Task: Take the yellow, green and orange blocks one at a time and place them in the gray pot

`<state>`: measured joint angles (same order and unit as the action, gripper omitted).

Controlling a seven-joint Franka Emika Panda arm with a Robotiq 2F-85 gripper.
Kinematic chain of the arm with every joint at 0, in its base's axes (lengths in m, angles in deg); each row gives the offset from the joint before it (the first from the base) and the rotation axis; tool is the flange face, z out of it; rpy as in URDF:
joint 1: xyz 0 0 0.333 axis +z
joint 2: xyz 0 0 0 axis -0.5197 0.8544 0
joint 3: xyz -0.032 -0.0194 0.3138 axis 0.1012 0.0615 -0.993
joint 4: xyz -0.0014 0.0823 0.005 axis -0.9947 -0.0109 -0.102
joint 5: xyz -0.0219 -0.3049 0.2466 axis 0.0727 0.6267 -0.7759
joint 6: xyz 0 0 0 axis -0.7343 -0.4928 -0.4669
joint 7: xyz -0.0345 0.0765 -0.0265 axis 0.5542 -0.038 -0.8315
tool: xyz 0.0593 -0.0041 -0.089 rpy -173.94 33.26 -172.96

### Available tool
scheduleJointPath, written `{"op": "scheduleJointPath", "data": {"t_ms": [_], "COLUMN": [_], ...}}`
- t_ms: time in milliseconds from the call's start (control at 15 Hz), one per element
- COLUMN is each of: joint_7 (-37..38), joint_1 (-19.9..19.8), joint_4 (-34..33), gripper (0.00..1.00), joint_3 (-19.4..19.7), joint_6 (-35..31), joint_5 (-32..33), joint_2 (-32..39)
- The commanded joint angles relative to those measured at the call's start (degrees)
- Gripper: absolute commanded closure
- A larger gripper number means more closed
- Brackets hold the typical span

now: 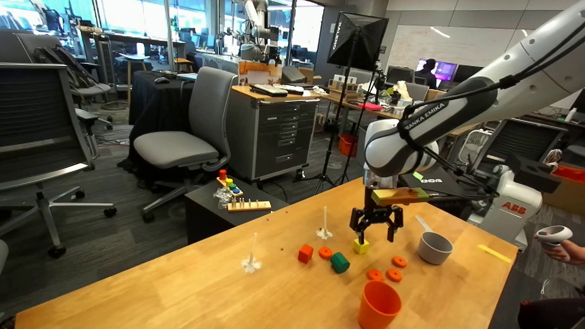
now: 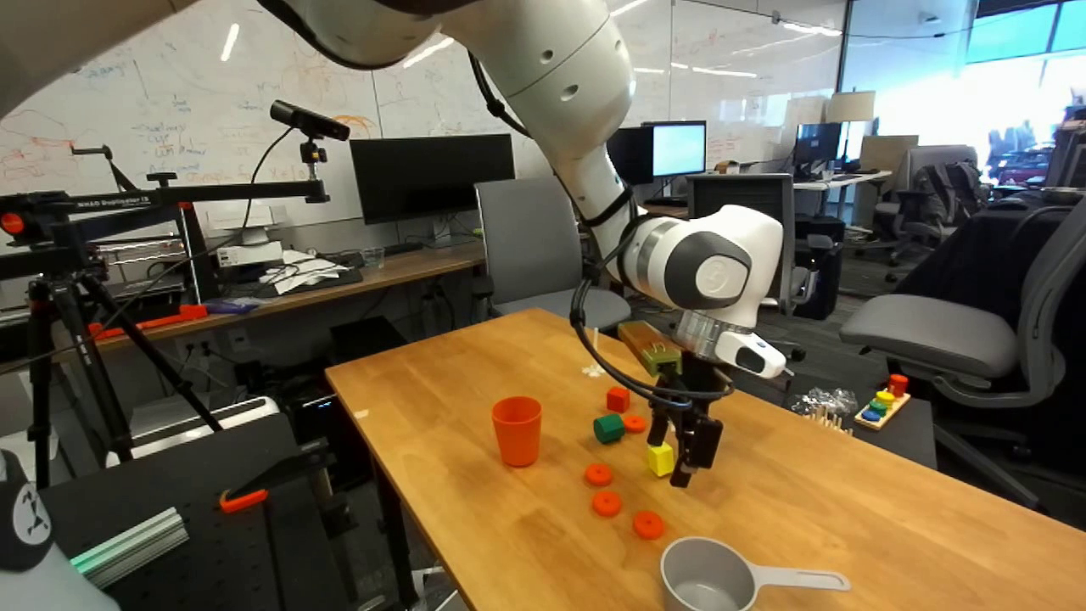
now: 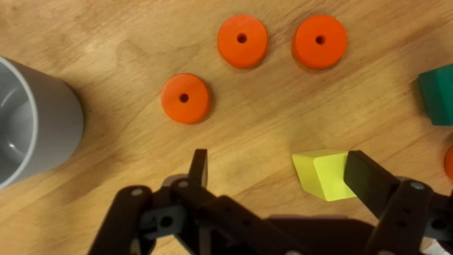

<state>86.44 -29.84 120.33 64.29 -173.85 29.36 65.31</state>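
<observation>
Over the bench [image 1: 183, 292] in an exterior view, the gripper [image 1: 376, 240] hangs wide-jawed near the yellow block [image 1: 361, 248], left of the gray pot [image 1: 432, 257].

In both exterior views we stand back, looking obliquely down on the worktop [image 1: 205, 292]. In an exterior view we face drawers [image 1: 284, 137], orange cup [image 1: 380, 305] nearest; in an exterior view we face a whiteboard [image 2: 212, 93], gray pot [image 2: 708, 579] nearest. Both share the end effector [image 1: 376, 238]. Wrist view: close in, steeply down; we share the yellow block [image 3: 326, 177] with both exterior views.
</observation>
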Motion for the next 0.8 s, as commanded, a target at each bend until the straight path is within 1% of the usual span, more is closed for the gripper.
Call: {"op": "scheduleJointPath", "data": {"t_ms": [0,733], "joint_7": [0.08,-0.35], "joint_1": [-0.02,1.31], "joint_4": [-1.37,-1.31], "gripper": [0.00,0.00], "joint_3": [-0.52,-1.48], "joint_6": [1.28,0.98], "joint_5": [0.37,0.54], "joint_2": [0.43,-0.07]}}
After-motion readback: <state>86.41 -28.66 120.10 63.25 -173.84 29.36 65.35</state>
